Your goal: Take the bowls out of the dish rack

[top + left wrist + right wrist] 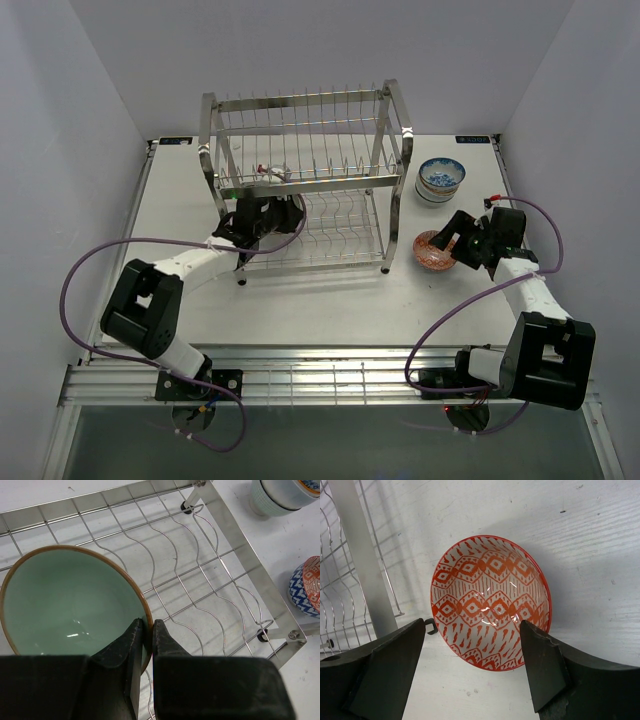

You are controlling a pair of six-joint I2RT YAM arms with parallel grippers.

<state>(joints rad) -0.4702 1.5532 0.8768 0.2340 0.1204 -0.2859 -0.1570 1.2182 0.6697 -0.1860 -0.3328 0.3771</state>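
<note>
The steel wire dish rack (300, 180) stands at the back middle of the table. My left gripper (148, 625) reaches into its lower tier (200, 580) and is shut on the brown rim of a pale mint-green bowl (65, 605), one finger inside and one outside. In the top view the left gripper (265, 215) sits under the upper shelf. My right gripper (474, 627) is open, one finger over the inside and one outside the rim of a red-and-white patterned bowl (490, 600) on the table just right of the rack; the top view also shows this bowl (433, 252) and gripper (450, 238).
A stack of blue-and-white bowls (440, 180) stands on the table at the back right and also shows in the left wrist view (280, 495). A small white piece with red marks (270, 172) on my left gripper shows through the rack's upper tier. A rack post (357, 555) stands close to my right gripper.
</note>
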